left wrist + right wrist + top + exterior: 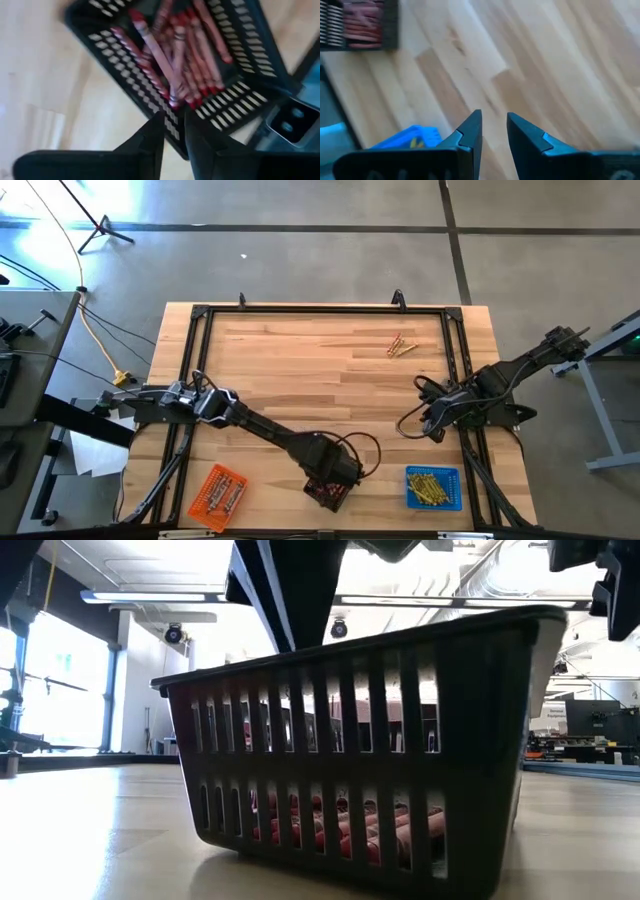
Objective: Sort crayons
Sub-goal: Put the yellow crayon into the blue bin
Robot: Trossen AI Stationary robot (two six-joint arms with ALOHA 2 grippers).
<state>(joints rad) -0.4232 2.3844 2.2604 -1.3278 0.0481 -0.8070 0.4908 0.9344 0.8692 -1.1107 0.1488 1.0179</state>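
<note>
A black tray (pixel 328 492) near the table's front edge holds several red crayons (pixel 185 60), which also show through its slotted wall (pixel 350 830). My left gripper (pixel 173 120) hovers over the tray's rim (pixel 165 125), open by a narrow gap and empty. Two or three loose crayons (pixel 400 345) lie on the table near the back edge, right of centre. A blue tray (pixel 432 487) holds yellow crayons. An orange tray (pixel 218 492) holds several crayons. My right gripper (pixel 430 428) is above bare table between the loose crayons and the blue tray. Its fingers (pixel 494 117) are slightly apart and empty.
A black frame (pixel 320 310) runs along the table's edges. The three trays stand in a row along the front edge. The wooden top (pixel 300 370) between the arms is bare. Cables hang from both arms.
</note>
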